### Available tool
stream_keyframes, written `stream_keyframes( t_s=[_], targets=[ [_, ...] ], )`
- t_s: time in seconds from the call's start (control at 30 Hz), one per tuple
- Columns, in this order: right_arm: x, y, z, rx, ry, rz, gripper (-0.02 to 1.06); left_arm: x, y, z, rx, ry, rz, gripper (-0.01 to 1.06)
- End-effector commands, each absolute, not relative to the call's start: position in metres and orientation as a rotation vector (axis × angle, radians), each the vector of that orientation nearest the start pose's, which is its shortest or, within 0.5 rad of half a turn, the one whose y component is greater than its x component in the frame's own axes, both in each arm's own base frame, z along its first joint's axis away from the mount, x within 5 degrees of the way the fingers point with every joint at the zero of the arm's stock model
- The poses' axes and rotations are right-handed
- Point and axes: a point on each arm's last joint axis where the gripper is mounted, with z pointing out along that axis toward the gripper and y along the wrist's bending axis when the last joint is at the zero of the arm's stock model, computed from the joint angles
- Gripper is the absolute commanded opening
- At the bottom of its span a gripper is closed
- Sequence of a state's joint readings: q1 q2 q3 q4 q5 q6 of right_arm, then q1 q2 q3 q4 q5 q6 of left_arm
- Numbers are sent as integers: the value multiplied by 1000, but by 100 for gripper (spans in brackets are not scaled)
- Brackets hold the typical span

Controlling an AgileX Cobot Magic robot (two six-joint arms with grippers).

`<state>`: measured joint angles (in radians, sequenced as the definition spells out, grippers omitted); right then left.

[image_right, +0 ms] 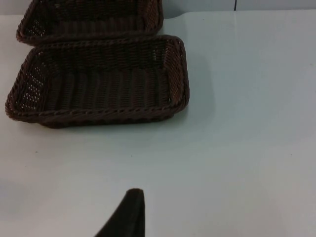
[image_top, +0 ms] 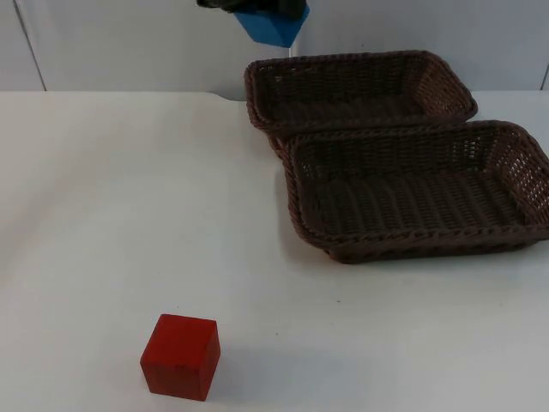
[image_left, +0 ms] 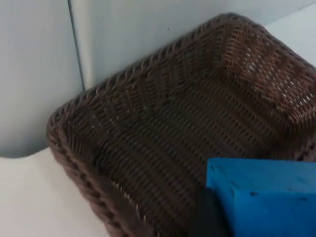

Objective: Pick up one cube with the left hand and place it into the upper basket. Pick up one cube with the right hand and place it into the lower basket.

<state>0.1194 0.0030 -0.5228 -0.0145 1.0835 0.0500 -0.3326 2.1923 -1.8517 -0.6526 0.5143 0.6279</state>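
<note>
So at the left of the top view, a red cube [image_top: 180, 356] is seen sitting alone on the white tabletop [image_top: 111, 206], near the front edge and well apart from everything else, untouched. Moving right, the left end effector [image_top: 254, 7] is seen up at the top edge, raised above the tabletop in front of the grey partition wall [image_top: 129, 43], and it's clamped on a blue cube [image_top: 273, 26], which is held tilted with one corner pointing down. The blue cube is hanging above the left end of the upper basket [image_top: 360, 90], not inside it yet. In the left wrist view that same blue cube [image_left: 266, 197] is seen gripped right up close, with the upper basket [image_left: 163, 128] spread out underneath and its woven bottom bare. Further right, two dark brown wicker baskets are set one behind the other, touching along their long rims; the lower basket [image_top: 412, 193] is the one closer to the front, and nothing is seen lying in it. From the right wrist view, the lower basket [image_right: 98, 81] is seen across a stretch of bare tabletop [image_right: 237, 123], with the upper basket [image_right: 89, 19] behind it. One black fingertip of the right end effector [image_right: 129, 212] is seen waiting above the tabletop, well apart from the baskets; whether it's open or closed can't be told.
</note>
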Motion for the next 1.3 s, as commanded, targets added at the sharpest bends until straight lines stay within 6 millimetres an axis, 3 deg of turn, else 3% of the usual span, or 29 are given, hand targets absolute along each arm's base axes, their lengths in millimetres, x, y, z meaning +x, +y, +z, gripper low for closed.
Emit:
stream_keyframes(
  t_s=[0.0, 0.47, 0.73, 0.97, 1.27],
  targets=[
    [-7, -2, 280, -64, 2044, 82, 105, 485, -201, 226, 538, 2176, -543, 0],
    [-7, -2, 280, -64, 2046, 82, 105, 536, -227, 168, 481, 2073, -520, 0],
    [-7, -2, 280, -64, 2046, 82, 105, 540, -249, 135, 550, 2061, -521, 0],
    [-7, -2, 280, -66, 2046, 81, 105, 542, -249, 112, 552, 2076, -484, 0],
    [-7, -2, 280, -68, 2045, 80, 105, 542, -246, 109, 631, 2076, -400, 0]
  ],
)
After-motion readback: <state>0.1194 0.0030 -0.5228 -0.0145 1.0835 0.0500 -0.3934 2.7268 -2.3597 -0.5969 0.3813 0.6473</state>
